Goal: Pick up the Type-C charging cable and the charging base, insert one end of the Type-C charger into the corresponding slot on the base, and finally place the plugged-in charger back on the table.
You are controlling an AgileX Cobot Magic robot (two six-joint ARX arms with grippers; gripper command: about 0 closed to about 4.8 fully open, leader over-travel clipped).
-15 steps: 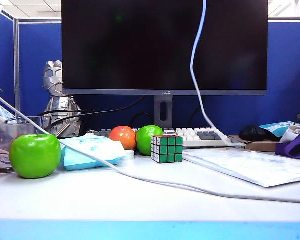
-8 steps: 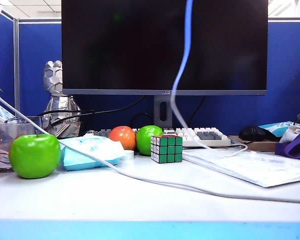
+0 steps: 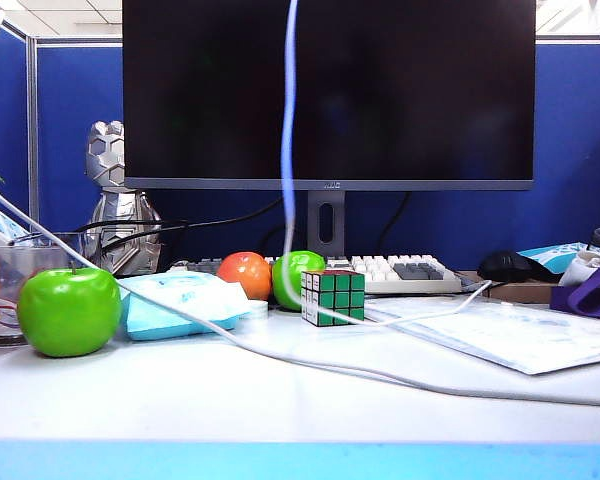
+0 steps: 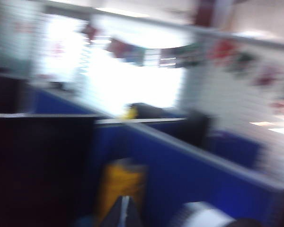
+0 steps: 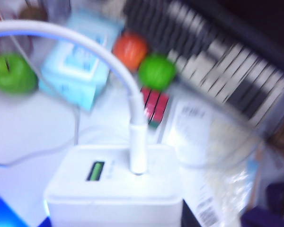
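Thin white Type-C charging cable seated in white block charging base. Right tool grips base from above (fingers mostly hidden); left tool closed, out of frame. Lower base flat onto white desk, cable slack.

No legible text found. Small logo on the monitor bezel is too small to read; print on the plastic packet is blurred.

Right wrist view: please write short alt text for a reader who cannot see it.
The Type-C charging cable is plugged into the white charging base, held up above the table; only the right gripper's fingertips are visible. Below lie a Rubik's cube, apples and a keyboard.
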